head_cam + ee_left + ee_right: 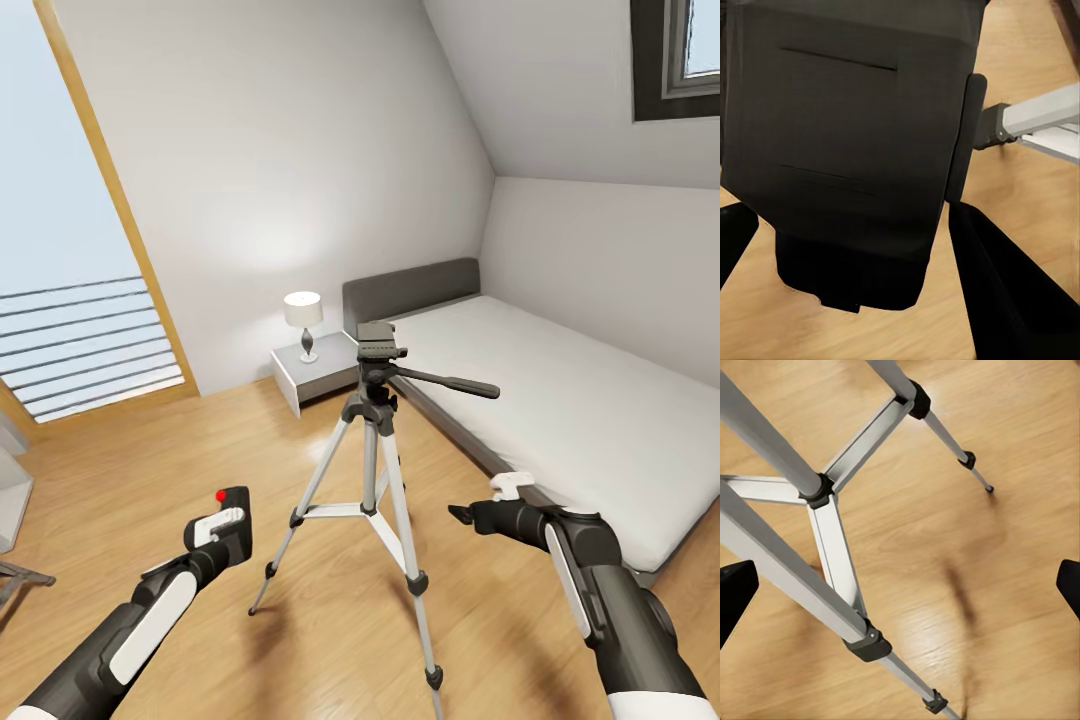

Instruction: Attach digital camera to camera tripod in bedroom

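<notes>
Tripod (pixel 372 470) upright on the floor before the bed (pixel 560 400). Left pincer (pixel 225 520), clamped on the camera (pixel 847 150), sits low beside the tripod; right pincer (pixel 470 515) apart, empty. Best raise the camera level above the tripod's head plate (pixel 376 338) before lowering.
</notes>
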Robot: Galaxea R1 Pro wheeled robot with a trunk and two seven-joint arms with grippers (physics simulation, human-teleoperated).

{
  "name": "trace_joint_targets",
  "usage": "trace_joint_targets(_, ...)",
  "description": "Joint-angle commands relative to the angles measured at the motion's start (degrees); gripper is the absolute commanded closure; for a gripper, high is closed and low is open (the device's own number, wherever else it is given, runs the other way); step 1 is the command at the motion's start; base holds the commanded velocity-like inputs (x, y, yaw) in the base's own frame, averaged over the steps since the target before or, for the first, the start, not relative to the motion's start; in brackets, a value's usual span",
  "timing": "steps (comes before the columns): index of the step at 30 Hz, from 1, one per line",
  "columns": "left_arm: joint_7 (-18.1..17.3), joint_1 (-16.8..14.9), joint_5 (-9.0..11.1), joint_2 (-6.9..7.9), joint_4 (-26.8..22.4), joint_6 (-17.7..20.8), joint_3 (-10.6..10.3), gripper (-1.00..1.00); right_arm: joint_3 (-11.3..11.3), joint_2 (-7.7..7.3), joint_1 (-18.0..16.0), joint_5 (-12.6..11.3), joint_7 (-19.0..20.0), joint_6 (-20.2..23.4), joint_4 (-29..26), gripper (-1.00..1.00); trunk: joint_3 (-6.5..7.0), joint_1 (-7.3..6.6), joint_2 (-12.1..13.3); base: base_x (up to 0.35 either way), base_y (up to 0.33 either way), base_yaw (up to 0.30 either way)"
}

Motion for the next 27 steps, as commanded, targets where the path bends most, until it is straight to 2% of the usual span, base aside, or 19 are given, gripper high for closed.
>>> trace_joint_targets(1, 0.4, -0.1, 0.6, 0.08, -0.1, 0.0, -0.1, 1.0, 0.0, 0.02, -0.1, 0.4, 0.5, 0.2, -0.1, -1.0, -0.12, 0.04, -0.1, 0.0, 0.0, 0.0)
trace_joint_targets(6, 0.4, -0.1, 1.0, -0.07, -0.6, -0.1, -0.1, 1.0, 0.1, 0.19, -0.1, 0.1, 0.8, 0.3, -0.1, -1.0, -0.12, 0.04, -0.1, 0.0, 0.0, 0.0)
trace_joint_targets(13, 0.4, -0.1, 0.8, -0.24, -0.7, -0.1, -0.2, 1.0, 0.3, 1.94, -0.1, -0.1, 4.9, 0.0, 2.5, -1.0, -0.12, 0.04, -0.1, 0.0, 0.0, 0.0)
trace_joint_targets(16, 0.5, -0.1, 0.7, -0.3, -0.4, -0.1, -0.2, 1.0, 0.3, 2.16, -0.1, -0.1, 6.0, -1.5, 4.0, -1.0, -0.12, 0.04, -0.1, 0.0, 0.0, 0.0)
trace_joint_targets(21, 0.4, -0.1, 0.4, -0.34, -0.2, -0.1, -0.2, 1.0, 0.3, 2.3, -0.1, -0.1, 9.7, -7.8, 6.9, -1.0, -0.12, 0.04, -0.1, 0.0, 0.0, 0.0)
trace_joint_targets(27, 0.4, -0.1, 0.3, -0.32, -0.5, -0.1, -0.2, 1.0, 0.3, 2.4, -0.1, 0.1, 11.1, -9.4, 8.9, -1.0, -0.12, 0.04, -0.1, 0.0, 0.0, 0.0)
